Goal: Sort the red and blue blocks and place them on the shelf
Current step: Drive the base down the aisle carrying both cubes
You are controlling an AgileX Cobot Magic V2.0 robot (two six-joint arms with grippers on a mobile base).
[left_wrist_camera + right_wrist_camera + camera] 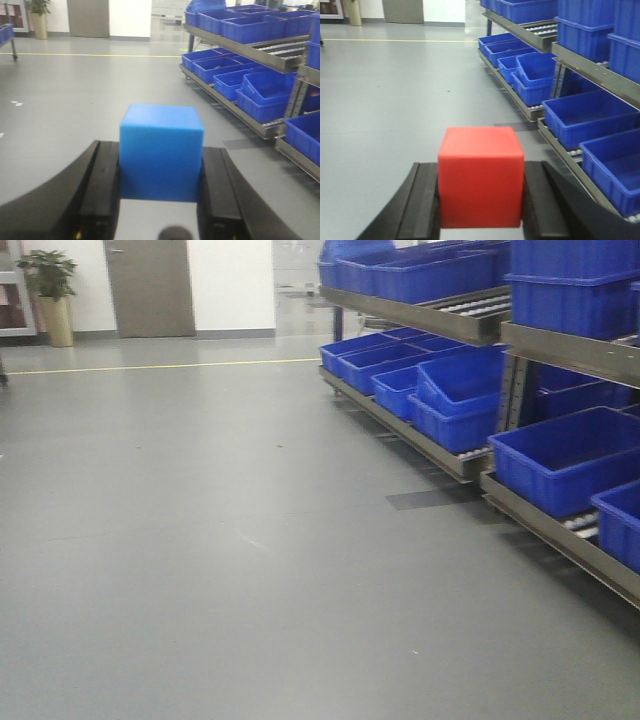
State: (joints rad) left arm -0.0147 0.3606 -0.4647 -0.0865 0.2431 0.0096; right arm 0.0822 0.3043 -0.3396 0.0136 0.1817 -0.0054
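Two blocks, each held tight in its own fingers.
The blue block (161, 150) sits right between the left fingers (102, 190), squeezed on both sides — the red block (480, 175) sits the same way between the right fingers (537, 200). Both are up above the grey floor (200, 540). The shelf (410, 315), loaded with big blue bins (565, 455), is off to the right of both sets of fingers, well apart.
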